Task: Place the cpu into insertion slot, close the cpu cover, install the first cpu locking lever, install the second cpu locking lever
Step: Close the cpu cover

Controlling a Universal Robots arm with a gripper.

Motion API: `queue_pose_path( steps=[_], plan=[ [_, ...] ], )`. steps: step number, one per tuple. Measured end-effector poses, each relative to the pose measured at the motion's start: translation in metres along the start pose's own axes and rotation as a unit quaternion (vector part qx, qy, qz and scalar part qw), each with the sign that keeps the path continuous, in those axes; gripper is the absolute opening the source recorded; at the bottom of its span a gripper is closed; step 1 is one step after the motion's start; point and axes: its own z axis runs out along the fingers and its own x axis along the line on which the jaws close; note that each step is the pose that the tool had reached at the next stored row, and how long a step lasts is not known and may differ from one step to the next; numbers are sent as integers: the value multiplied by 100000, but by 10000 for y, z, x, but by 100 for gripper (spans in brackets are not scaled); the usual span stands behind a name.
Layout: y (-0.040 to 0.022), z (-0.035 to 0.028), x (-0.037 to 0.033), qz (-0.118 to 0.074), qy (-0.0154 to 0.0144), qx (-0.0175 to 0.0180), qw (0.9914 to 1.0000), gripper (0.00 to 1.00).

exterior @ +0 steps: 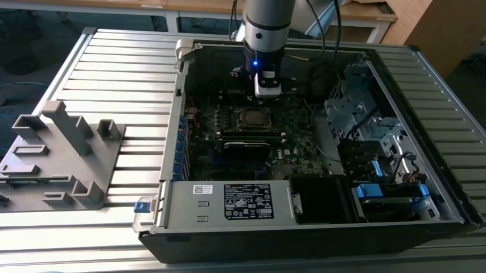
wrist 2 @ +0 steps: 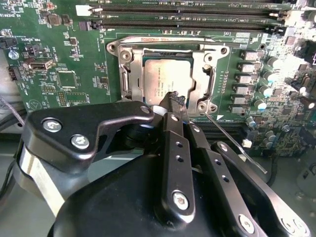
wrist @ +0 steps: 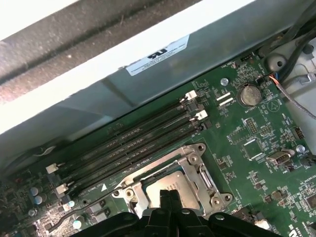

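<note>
The cpu (wrist 2: 165, 74) lies flat in the insertion slot (exterior: 254, 118) on the green motherboard. The silvery cpu cover (wrist 2: 206, 79) is down over it, and the chip's top shows through the cover's window. In the first wrist view the cpu (wrist: 173, 181) and cover (wrist: 205, 178) sit just beyond my fingertips. My gripper (wrist 2: 175, 98) is shut with nothing between its fingers, its tips hovering at the socket's near edge by one corner. A thin metal locking lever (wrist 2: 237, 145) sticks out from that corner and runs alongside the fingers. In the exterior view the gripper (exterior: 267, 95) hangs just behind the socket.
Long black memory slots (wrist: 133, 143) run beside the socket. A coin battery (wrist: 249, 94) sits on the board. The case holds a power supply (exterior: 227, 202) at the front and a drive cage (exterior: 357, 108) on the exterior view's right. A grey fixture (exterior: 61, 153) stands on the table.
</note>
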Motion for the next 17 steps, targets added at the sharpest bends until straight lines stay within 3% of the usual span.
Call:
queue_pose_path(
  steps=[6,9,13,17],
  plan=[
    [0,6,0,-2107,6,136,99978,11],
    [0,15,0,-3679,-43,377,99932,11],
    [-1,31,0,-6087,-102,672,99812,11],
    [-2,54,0,-8656,-89,813,99621,11]
  ],
)
